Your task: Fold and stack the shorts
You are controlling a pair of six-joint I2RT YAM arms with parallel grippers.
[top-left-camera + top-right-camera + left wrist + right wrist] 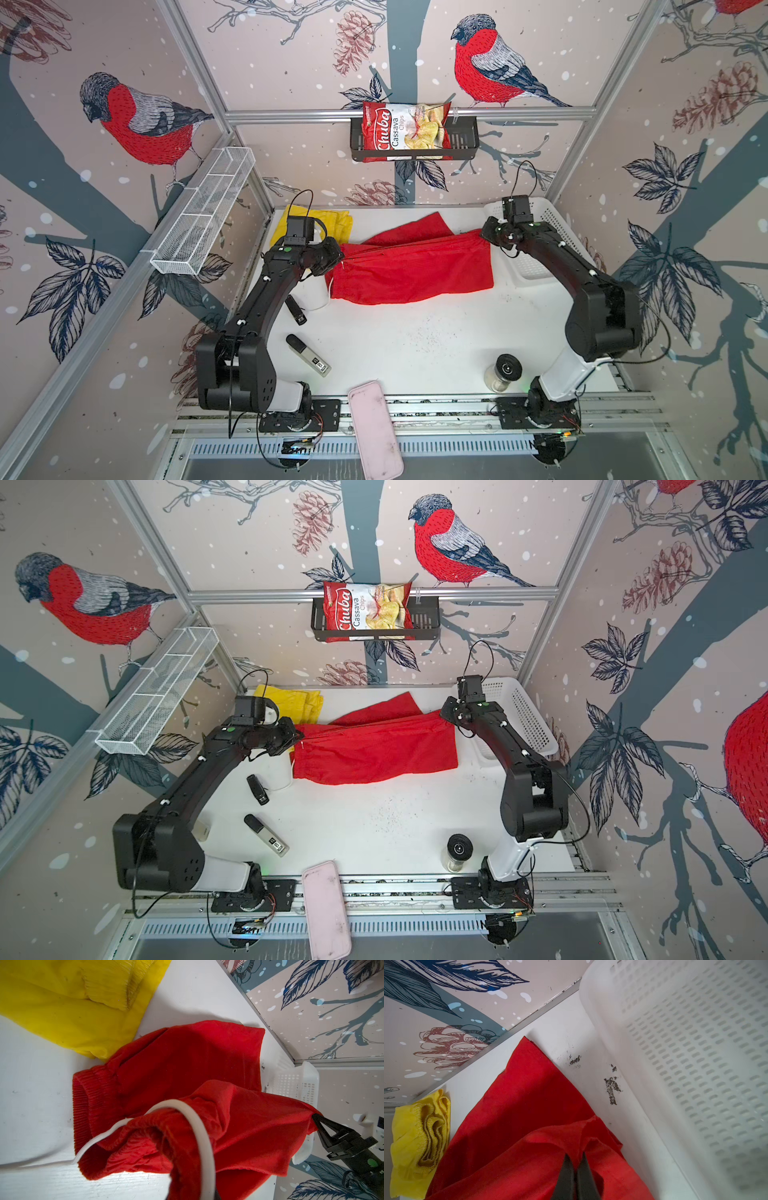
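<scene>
Red shorts [411, 270] run crosswise, waistband [338, 282] at left, legs [473, 266] pointing right.

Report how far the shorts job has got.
Done, apparently: the yellow shorts lie bunched in folds at the far left. In hand: the left gripper and right gripper, jaws shut, hold the red shorts lifted by opposite ends, mid-fold. Left: lay the red pair down folded, then stack the two.
</scene>
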